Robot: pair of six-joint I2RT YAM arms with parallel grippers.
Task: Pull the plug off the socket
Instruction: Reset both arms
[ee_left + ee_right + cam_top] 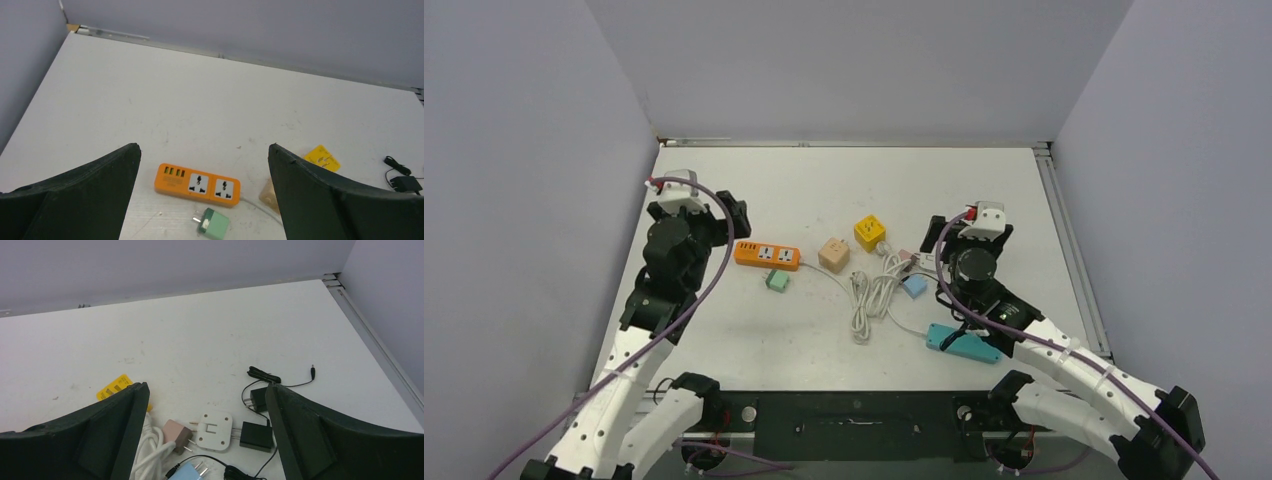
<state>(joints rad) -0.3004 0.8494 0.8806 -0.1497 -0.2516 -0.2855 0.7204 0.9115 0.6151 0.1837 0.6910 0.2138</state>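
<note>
An orange power strip (767, 255) lies left of centre, and both its sockets (197, 184) are empty. A green plug (776, 281) lies loose just in front of it, prongs to the left. My left gripper (729, 215) hangs open and empty above and behind the strip (202, 147). My right gripper (942, 235) is open and empty (206, 386) over a white square adapter (215, 430). A black plug (256, 436) sits against that adapter, its prongs pointing into it. I cannot tell how deep the prongs sit.
A yellow adapter (870, 233), a beige adapter (834, 254), a coiled white cable (869, 295), a blue plug (914, 286) and a pink plug (176, 435) lie mid-table. A second black adapter (259, 399) with a thin cord lies behind. A teal strip (964, 343) lies by my right arm.
</note>
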